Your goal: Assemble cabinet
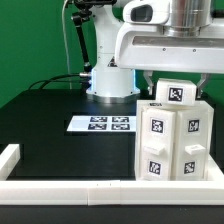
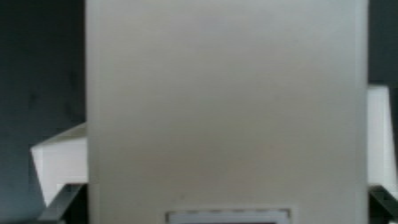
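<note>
The white cabinet body (image 1: 175, 145) stands at the exterior view's right, with black-and-white tags on its front faces. A white top panel (image 1: 178, 93) with one tag sits on top of it. My gripper (image 1: 177, 97) comes down from above, with a dark finger on each side of this panel, shut on it. In the wrist view the panel (image 2: 222, 100) fills most of the frame. It sits between the dark fingertips (image 2: 61, 203) of the gripper (image 2: 222, 208). White parts of the body (image 2: 54, 155) show beside it.
The marker board (image 1: 102, 124) lies flat on the black table left of the cabinet. White border rails run along the front edge (image 1: 70, 189) and the left edge (image 1: 9, 156). The arm's white base (image 1: 110, 78) stands at the back.
</note>
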Controlling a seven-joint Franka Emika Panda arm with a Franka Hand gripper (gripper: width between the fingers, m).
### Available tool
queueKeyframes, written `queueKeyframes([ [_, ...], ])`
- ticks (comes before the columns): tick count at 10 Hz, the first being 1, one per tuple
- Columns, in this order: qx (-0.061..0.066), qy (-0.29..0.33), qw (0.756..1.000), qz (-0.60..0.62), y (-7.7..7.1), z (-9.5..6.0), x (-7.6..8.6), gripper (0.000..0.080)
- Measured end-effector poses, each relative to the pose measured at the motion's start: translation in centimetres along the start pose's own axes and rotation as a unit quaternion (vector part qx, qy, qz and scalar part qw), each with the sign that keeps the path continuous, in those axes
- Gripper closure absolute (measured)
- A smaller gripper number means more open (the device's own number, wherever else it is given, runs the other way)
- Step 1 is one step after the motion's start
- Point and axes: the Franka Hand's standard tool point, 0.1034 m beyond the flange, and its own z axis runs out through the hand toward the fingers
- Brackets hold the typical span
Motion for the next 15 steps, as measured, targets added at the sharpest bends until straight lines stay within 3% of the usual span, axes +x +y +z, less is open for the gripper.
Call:
queueKeyframes([
  [6, 0.005, 0.004, 0.978, 0.21, 0.0, -0.1, 0.2, 0.0248],
  [10, 0.04, 0.023, 0.926, 0.375, 0.0, 0.1, 0.1, 0.0249],
  [12, 0.049, 0.03, 0.9, 0.433, -0.3, 0.0, 0.2, 0.025],
  [15, 0.053, 0.028, 0.864, 0.501, -0.9, -0.2, 0.1, 0.025],
])
